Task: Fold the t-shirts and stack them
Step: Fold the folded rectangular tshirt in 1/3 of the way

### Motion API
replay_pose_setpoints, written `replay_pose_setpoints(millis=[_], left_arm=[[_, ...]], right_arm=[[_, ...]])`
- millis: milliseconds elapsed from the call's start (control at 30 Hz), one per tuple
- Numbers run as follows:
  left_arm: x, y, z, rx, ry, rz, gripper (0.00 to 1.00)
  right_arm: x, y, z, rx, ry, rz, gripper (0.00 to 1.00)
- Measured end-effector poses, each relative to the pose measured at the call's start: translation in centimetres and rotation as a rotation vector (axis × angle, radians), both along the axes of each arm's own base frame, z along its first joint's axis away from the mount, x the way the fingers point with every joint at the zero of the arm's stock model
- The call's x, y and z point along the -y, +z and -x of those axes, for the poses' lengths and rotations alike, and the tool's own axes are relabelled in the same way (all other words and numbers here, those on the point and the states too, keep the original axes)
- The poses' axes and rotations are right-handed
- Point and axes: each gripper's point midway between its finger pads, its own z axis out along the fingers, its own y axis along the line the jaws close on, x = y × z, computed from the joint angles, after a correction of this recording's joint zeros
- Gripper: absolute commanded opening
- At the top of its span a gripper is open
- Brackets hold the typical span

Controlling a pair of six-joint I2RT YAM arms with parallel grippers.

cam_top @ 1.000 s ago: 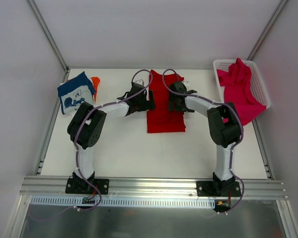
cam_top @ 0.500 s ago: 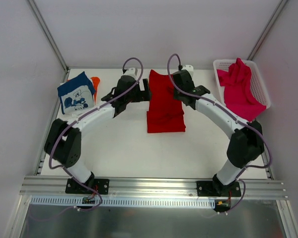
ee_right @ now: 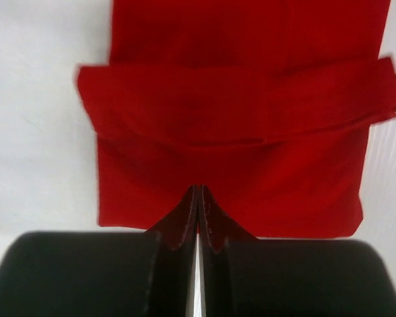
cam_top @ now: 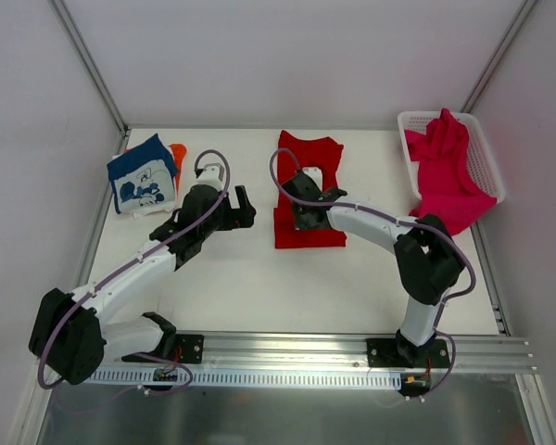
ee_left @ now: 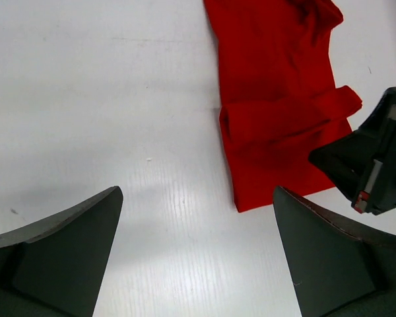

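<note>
A bright red t-shirt (cam_top: 308,190) lies on the table as a long folded strip, its near part doubled over (ee_right: 237,112). My right gripper (cam_top: 306,215) hangs over that near part, jaws shut tip to tip (ee_right: 198,190), and I see no cloth pinched between them. My left gripper (cam_top: 236,209) stands wide open over bare table (ee_left: 198,264), left of the red shirt (ee_left: 277,99). Folded at the back left lies a navy t-shirt (cam_top: 141,176) with white print, on top of an orange one (cam_top: 178,153). The magenta t-shirt (cam_top: 445,167) is bunched in the basket.
The white mesh basket (cam_top: 485,148) stands at the back right, with the magenta cloth spilling over its near edge. White walls and metal frame posts close in the table on three sides. In the left wrist view, the right gripper's black body (ee_left: 376,172) shows beside the red shirt.
Both arms have drawn back from the far end of the red shirt toward the near side. The right gripper has closed; the left has swung left over the table, still open.
</note>
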Motion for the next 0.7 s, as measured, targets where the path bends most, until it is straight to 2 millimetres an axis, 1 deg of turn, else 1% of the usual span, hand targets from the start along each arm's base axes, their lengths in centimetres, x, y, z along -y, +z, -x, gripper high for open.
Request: replay_pose_setpoints(millis=[67, 133, 233, 333, 467, 567, 700], left_arm=[[-0.7, 0.0, 0.9, 0.008, 0.008, 0.003, 0.99], [-1.3, 0.1, 1.4, 0.021, 0.021, 0.006, 0.99], [-1.7, 0.1, 1.9, 0.029, 0.029, 0.010, 0.99], [-1.9, -0.1, 2.0, 0.028, 0.035, 0.005, 0.99], [-2.0, -0.2, 2.0, 0.027, 0.041, 0.000, 0.99], [-2.1, -0.2, 1.9, 0.027, 0.044, -0.002, 0.99], [-2.1, -0.4, 1.9, 0.024, 0.047, -0.006, 0.99]], right_arm=[[0.6, -1.9, 1.0, -0.045, -0.016, 0.025, 0.00], [1.1, -2.8, 1.6, -0.069, -0.034, 0.038, 0.00], [1.4, -3.1, 1.7, -0.070, -0.055, 0.040, 0.01], [1.5, -3.0, 1.6, -0.063, -0.067, 0.042, 0.01], [1.7, -3.6, 1.4, -0.072, -0.073, 0.056, 0.01], [1.6, -4.0, 0.8, -0.075, -0.081, 0.059, 0.01], [1.8, -4.0, -0.4, -0.073, -0.100, 0.056, 0.00]])
